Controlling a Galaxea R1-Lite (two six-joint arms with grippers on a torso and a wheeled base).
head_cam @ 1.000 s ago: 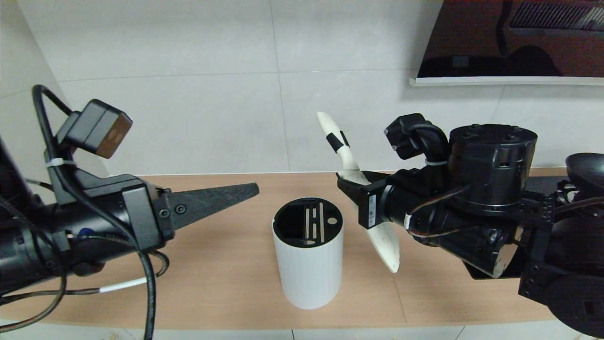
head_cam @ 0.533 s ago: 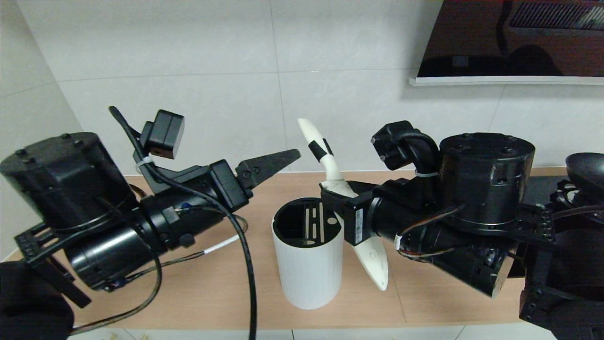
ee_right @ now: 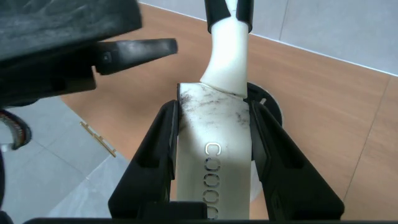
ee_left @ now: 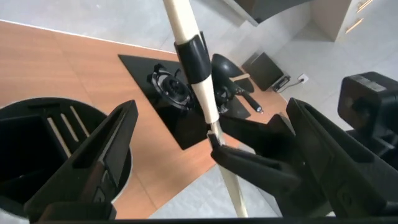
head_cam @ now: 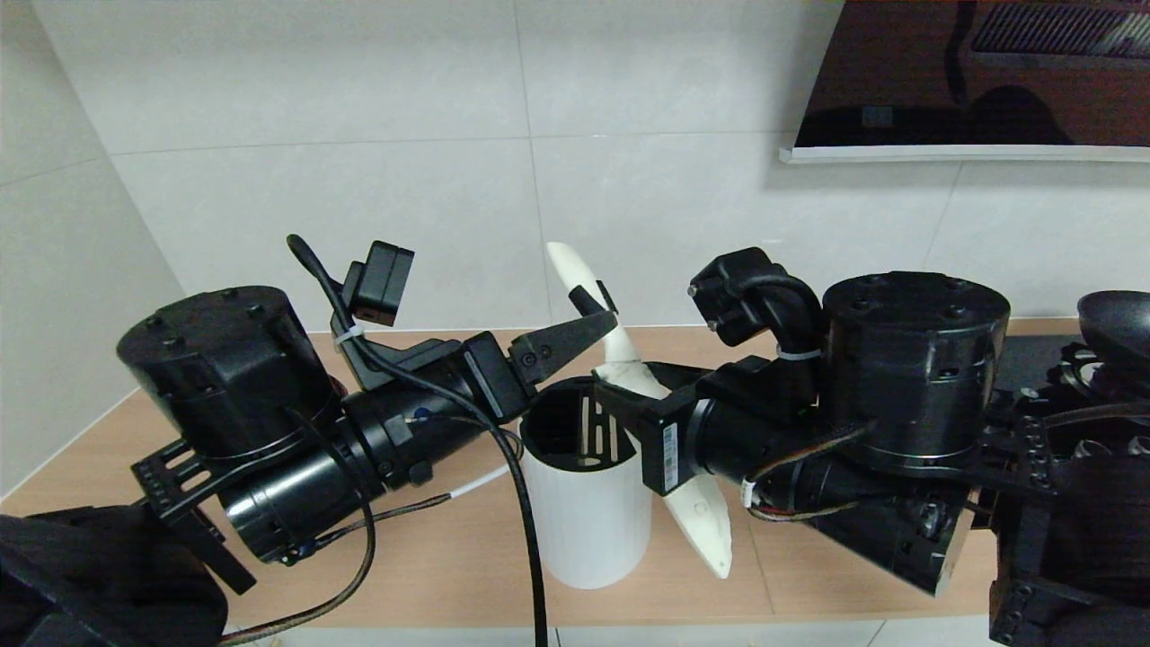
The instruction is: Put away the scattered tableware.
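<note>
So, progress check: I'd call this early to midway on the first piece, with nothing put away yet.

The right fingers [ee_right: 155,155] are clamped on the white spatula [head_cam: 699,526], gripping it where the handle widens into the blade. It hangs in the air at a tilt. The blade points down beside the white holder [head_cam: 588,521], on its right, and the handle sticks up and back over the rim. The holder itself stands on the table [head_cam: 449,548], and inside it I can only make out the dividers, no utensils.

The left fingers [ee_left: 106,155] are spread wide, one on each side of the handle, near the black tape band [ee_left: 194,53]. They aren't touching it as far as I can tell. In the head view one finger sits right up against the handle above the holder's rim.

My guess is this is a handover or a regrip. The way the spatula is held now, the blade is outside the holder and low beside its wall, so it can't just drop in.

What's left, by my read:
- The left arm closes on the handle.
- The right arm lets go.
- The spatula gets stood in a slot.

I can't see any other loose tableware from here.
</note>
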